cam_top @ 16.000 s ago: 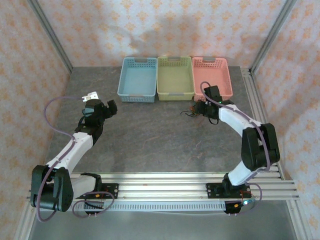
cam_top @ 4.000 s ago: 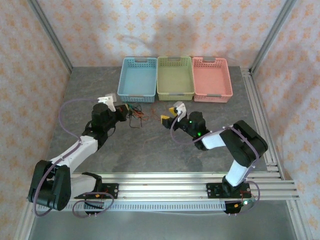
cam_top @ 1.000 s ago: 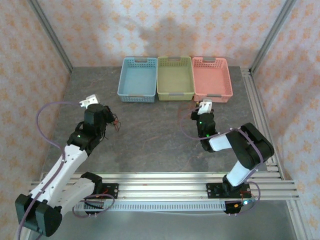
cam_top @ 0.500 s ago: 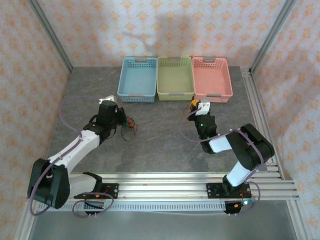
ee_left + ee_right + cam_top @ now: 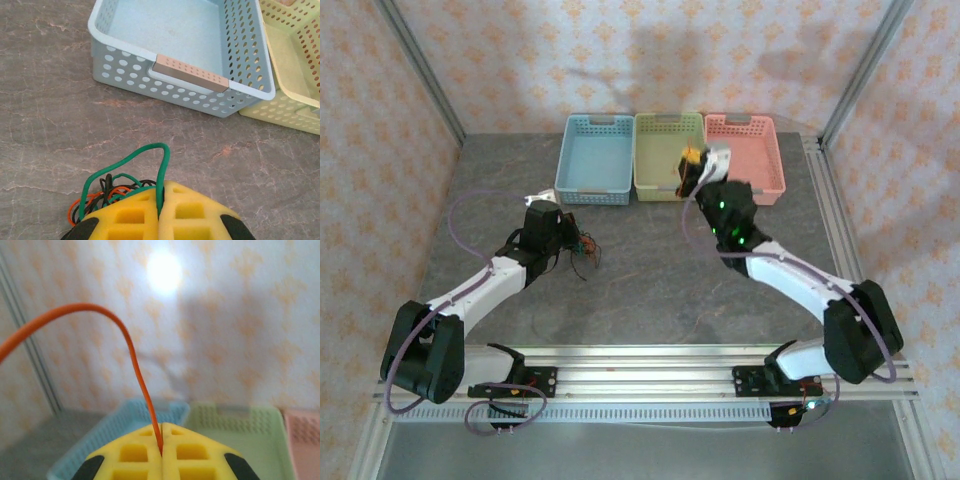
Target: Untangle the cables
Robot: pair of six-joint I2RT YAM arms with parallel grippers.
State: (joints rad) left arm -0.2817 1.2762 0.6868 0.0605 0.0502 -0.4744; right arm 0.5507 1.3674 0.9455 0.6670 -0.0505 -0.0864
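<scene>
Your left gripper (image 5: 159, 199) is clenched on a green cable (image 5: 164, 165). Its loop arcs up and away toward the blue basket (image 5: 190, 80), and the rest of the clump (image 5: 97, 192) is bunched just left of the pads. Your right gripper (image 5: 161, 440), raised by the green basket (image 5: 668, 120), pinches one orange cable (image 5: 131, 345), which rises from the fingers and curves left.

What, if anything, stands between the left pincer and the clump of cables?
Nothing visible does. The left pincer is shut on a green cable of the clump, which is bunched right at its tips. The right pincer, raised, is shut on an orange cable.
</scene>
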